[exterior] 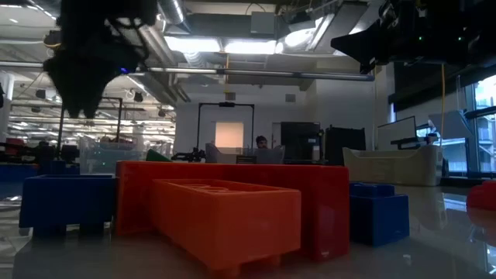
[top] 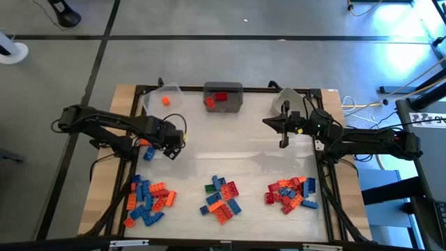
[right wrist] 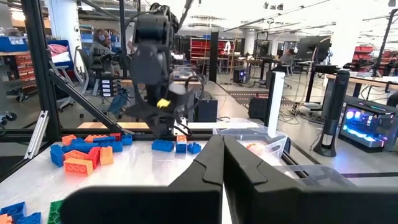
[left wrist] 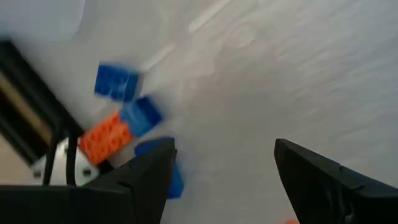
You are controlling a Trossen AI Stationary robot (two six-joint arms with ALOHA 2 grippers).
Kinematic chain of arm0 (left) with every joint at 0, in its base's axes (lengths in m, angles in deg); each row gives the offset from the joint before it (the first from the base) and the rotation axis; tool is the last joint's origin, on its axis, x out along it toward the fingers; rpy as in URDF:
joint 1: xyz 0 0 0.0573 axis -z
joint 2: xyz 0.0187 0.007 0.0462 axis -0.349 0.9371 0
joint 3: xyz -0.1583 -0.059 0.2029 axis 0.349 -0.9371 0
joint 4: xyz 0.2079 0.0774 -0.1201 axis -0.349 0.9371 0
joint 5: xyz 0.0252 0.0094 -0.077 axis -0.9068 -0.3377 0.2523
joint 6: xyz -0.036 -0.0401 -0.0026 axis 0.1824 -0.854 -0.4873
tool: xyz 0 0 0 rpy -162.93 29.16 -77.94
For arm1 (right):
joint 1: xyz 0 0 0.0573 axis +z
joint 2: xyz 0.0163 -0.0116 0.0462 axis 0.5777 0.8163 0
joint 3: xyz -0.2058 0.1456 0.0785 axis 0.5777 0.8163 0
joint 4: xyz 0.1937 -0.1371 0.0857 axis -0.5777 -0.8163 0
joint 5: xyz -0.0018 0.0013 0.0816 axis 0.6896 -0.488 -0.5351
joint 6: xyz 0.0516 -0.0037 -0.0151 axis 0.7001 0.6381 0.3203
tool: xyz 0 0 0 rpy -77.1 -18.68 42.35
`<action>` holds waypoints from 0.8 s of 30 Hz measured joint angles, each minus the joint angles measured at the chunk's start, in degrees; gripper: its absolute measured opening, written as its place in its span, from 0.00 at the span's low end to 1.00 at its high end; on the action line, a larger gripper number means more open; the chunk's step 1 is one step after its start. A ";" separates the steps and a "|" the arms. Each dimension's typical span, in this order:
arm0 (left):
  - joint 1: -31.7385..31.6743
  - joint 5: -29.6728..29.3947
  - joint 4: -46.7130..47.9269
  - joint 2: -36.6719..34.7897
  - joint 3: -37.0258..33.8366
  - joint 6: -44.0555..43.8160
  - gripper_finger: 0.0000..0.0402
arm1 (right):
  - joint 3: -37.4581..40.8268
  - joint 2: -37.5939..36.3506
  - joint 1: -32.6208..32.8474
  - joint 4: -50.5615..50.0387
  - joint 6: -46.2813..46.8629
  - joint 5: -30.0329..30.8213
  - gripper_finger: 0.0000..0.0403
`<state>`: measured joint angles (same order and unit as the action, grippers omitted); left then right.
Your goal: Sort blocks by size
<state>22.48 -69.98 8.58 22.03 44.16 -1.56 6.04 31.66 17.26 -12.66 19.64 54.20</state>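
Note:
The blocks lie in three heaps near the table's front edge: left (top: 148, 199), middle (top: 221, 197) and right (top: 291, 193). My left gripper (top: 171, 141) hangs open over the table's left part, fingers pointing down and holding nothing. Below and beside it lie a few loose blocks flat on the table: two blue ones (left wrist: 116, 82) (left wrist: 142, 115), an orange one (left wrist: 106, 138) and a third blue one (left wrist: 166, 163), partly behind a finger. My right gripper (top: 283, 132) waits shut above the table's right part, level and holding nothing (right wrist: 221, 155).
Along the far edge stand a clear bin (top: 162, 97) holding an orange block, a grey bin (top: 223, 96) holding red blocks, and another clear bin (top: 286, 101). A black frame (top: 132, 125) borders the table. Bare tabletop (top: 230, 150) lies between the two grippers.

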 joint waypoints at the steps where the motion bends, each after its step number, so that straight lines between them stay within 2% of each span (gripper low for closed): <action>1: 0.25 0.11 0.03 0.00 -1.06 -0.81 0.65 | 0.00 -0.01 0.00 0.00 0.00 0.00 0.01; 12: 0.73 3.91 -5.14 1.15 -10.20 -4.23 0.65 | 0.00 -0.01 0.00 0.02 0.00 0.00 0.01; 24: 0.71 5.79 -2.05 11.19 -10.77 -3.38 0.65 | 0.00 0.00 0.00 0.04 0.00 0.00 0.01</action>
<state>23.19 -64.19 6.53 33.22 33.39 -4.94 6.04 31.66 17.26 -12.63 19.64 54.20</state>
